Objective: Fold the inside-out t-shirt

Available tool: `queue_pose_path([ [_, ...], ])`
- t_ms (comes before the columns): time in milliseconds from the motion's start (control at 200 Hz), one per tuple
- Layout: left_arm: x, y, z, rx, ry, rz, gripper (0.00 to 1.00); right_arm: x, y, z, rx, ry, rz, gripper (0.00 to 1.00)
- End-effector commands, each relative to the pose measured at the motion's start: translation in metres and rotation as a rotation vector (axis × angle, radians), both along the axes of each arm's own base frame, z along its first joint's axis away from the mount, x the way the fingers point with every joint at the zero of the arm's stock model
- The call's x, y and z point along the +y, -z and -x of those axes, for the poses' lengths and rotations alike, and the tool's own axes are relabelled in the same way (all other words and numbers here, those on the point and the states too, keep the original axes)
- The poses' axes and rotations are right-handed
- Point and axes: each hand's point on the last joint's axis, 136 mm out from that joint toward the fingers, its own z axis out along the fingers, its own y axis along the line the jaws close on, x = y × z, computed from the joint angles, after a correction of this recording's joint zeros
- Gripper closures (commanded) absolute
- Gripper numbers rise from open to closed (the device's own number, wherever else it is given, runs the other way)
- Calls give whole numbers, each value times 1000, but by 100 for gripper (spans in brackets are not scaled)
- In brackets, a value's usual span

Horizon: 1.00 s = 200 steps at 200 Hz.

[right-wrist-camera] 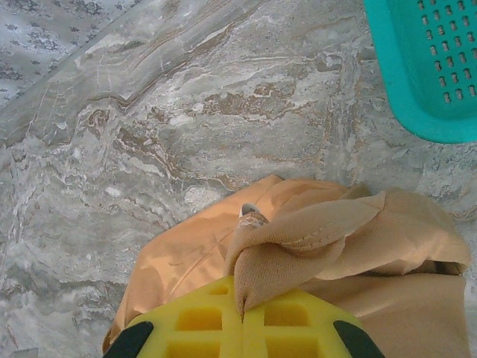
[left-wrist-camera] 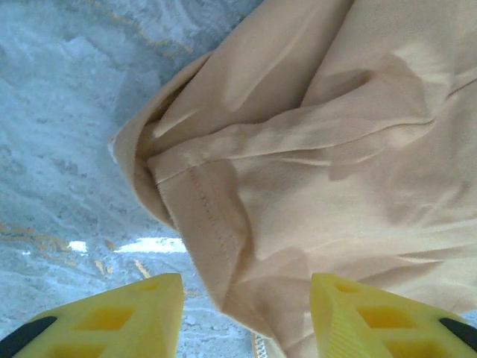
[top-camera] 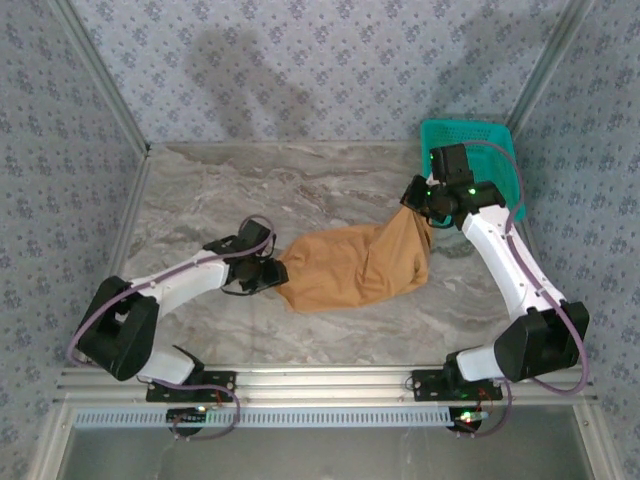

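Observation:
The inside-out t-shirt [top-camera: 350, 265], a caramel-brown cloth, lies bunched across the middle of the marble table, stretched from lower left up to the right. My right gripper [right-wrist-camera: 244, 307] is shut on a ribbed fold of the t-shirt [right-wrist-camera: 313, 239] and holds that end lifted near the basket; a small white label [right-wrist-camera: 250, 209] shows by the fold. My left gripper [left-wrist-camera: 246, 313] hangs open over the shirt's left end, its yellow fingers [left-wrist-camera: 134, 313] either side of a stitched hem [left-wrist-camera: 212, 224], not closed on it. In the top view the left gripper [top-camera: 268, 272] sits at the cloth's left edge.
A teal mesh basket [top-camera: 470, 150] stands at the back right of the table, just behind the right gripper; its corner is also in the right wrist view [right-wrist-camera: 425, 67]. Bare marble [top-camera: 220, 190] lies behind and left of the shirt. Patterned walls enclose the table.

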Motion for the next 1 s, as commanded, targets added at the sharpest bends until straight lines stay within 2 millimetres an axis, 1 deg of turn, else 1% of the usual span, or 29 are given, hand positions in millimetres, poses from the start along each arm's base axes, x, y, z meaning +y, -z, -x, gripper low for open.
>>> queue_pose_path([
  [0, -1, 7, 4, 12, -35, 20, 54, 0, -5, -2, -30, -13, -2, 100],
  [85, -7, 8, 0, 11, -40, 42, 57, 0, -5, -2, -29, -15, -5, 100],
  [180, -10, 12, -3, 19, -39, 36, 60, 0, -6, -2, -27, -14, -5, 100],
  [260, -11, 13, -5, 20, -41, 30, 67, 0, -6, -1, -26, -14, -5, 100],
  [340, -10, 13, -7, 16, -43, 19, 81, 0, -7, -2, -28, -15, -5, 100],
  [380, -9, 12, -9, 13, -46, 15, 89, 0, -6, -1, -24, -15, -5, 100],
  [415, -9, 10, -9, 11, -44, 10, 100, 0, -6, 0, -19, -18, -9, 100],
  [480, -5, 1, -11, 0, -38, -12, 100, 2, -8, 5, -7, -28, -19, 100],
  [520, 0, -9, -14, -17, -35, -29, 100, -1, -13, 6, -11, -22, -18, 100],
  [570, 8, -29, -21, -54, -26, -39, 100, -5, -23, 7, -37, -41, 9, 100],
  [620, 24, -56, -32, -92, -33, -45, 100, -12, -37, 9, -57, -37, 26, 100],
  [650, 36, -79, -43, -138, -45, -40, 100, -18, -46, 10, -73, -33, 43, 100],
  [675, 49, -94, -46, -153, -59, -49, 100, -22, -54, 12, -86, -27, 59, 100],
  [760, 94, -161, -68, -291, -144, -20, 100, -39, -78, 18, -127, 6, 111, 100],
  [805, 111, -196, -78, -367, -182, 10, 100, -44, -88, 22, -139, 19, 121, 100],
  [845, 123, -223, -84, -423, -209, 36, 100, -43, -97, 24, -159, 19, 106, 100],
  [884, 129, -245, -87, -465, -224, 64, 100, -42, -107, 22, -196, 35, 81, 100],
  [994, 132, -290, -95, -555, -242, 123, 100, -14, -130, 27, -264, -29, -18, 100],
])
